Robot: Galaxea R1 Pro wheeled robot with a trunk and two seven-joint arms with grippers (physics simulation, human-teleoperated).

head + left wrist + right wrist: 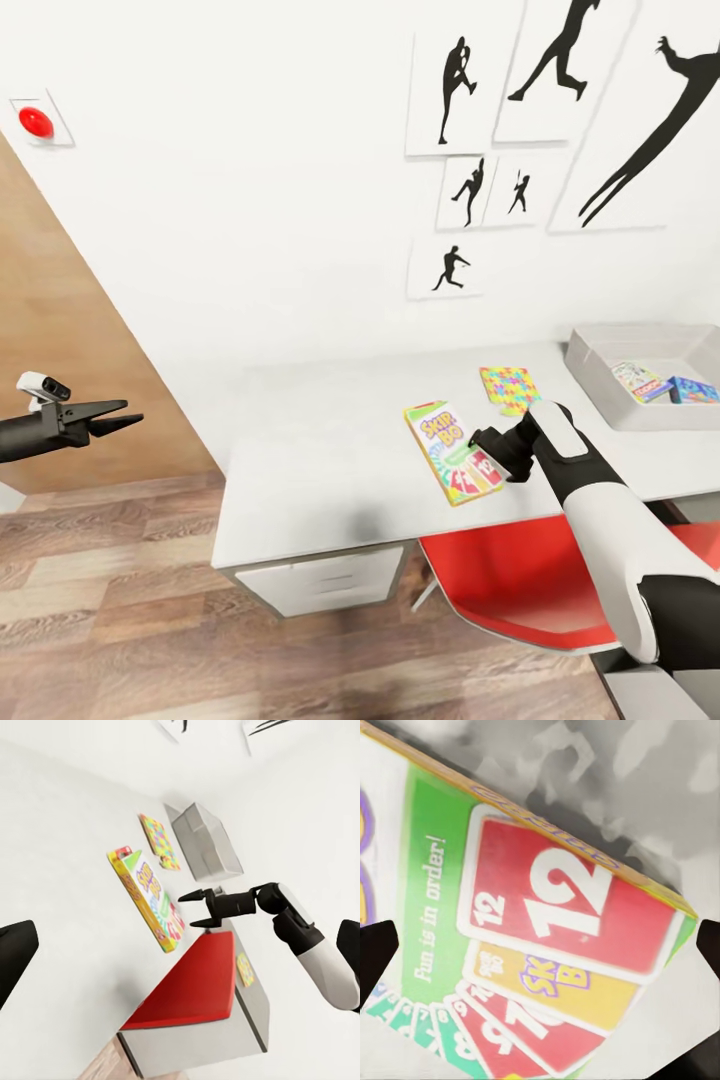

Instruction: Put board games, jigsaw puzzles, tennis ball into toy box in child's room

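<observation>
SKIP-BO box point(453, 452): flat, yellow-edged, lying face up on the desk point(320, 450) near its front edge. Printed face shows the title, a red "12" card, a yellow card and a fan of numbered cards; the line "Fun is in order!" reads clearly in the right wrist view.

Puzzle point(509, 389): thin multicolour square, flat on the desk just behind the box, apart from it.

Toy box point(600, 375): pale grey tray at the desk's back right corner, cut off by the picture's edge. Inside lie a white-and-red game box point(640, 381) and a blue one point(693, 390); their print is too small to read.

Right gripper point(487, 448): over the box's right end, jaws parted, holding nothing. Whether the tips touch the box cannot be told.

Left gripper point(118, 416): well left of the desk, over the floor, jaws wide open, empty.

Red chair point(530, 580): partly hidden under the desk and behind the right arm
</observation>
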